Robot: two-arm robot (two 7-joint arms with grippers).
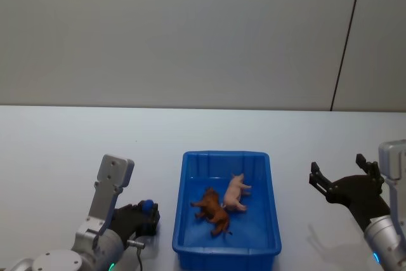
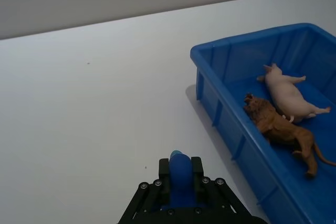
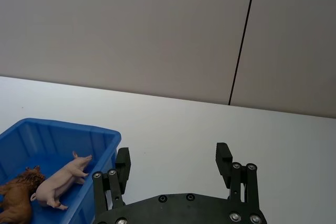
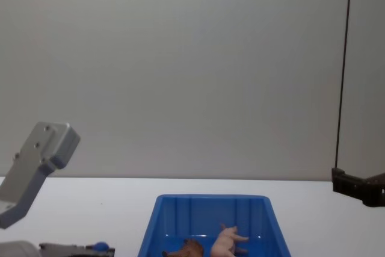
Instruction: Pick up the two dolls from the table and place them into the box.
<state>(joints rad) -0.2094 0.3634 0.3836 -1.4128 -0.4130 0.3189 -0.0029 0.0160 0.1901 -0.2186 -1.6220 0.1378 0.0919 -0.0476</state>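
Pale pink and reddish-brown, the 2 dolls already lie inside the box [image 1: 190,220]: the pink pig [image 1: 236,193] on its side toward the right of the floor, the brown animal [image 1: 212,211] just beside it on the left, the 2 touching or nearly so near the middle. Blue ribbed walls stand well above both toys, so neither sits near the rim. Around the box the white table [image 1: 63,157] is bare of other toys, which reads as the placing being done but for the small blue object still in the left gripper. Off the box's left side, the left gripper [image 1: 143,217] sits low near the table, its fingers drawn together on a small blue object. On the far side, well apart from the box, the right gripper [image 1: 339,179] hangs above the table with its black fingers [image 3: 223,156] spread wide and nothing between them. From here the risks are small, I judge: the left arm sits close to the box's left wall, so a careless swing while moving could knock the light bin and shift it, or tip a toy about inside it; the right arm, if it swept inward low, could clip the right rim, while lifting it straight away should avoid that
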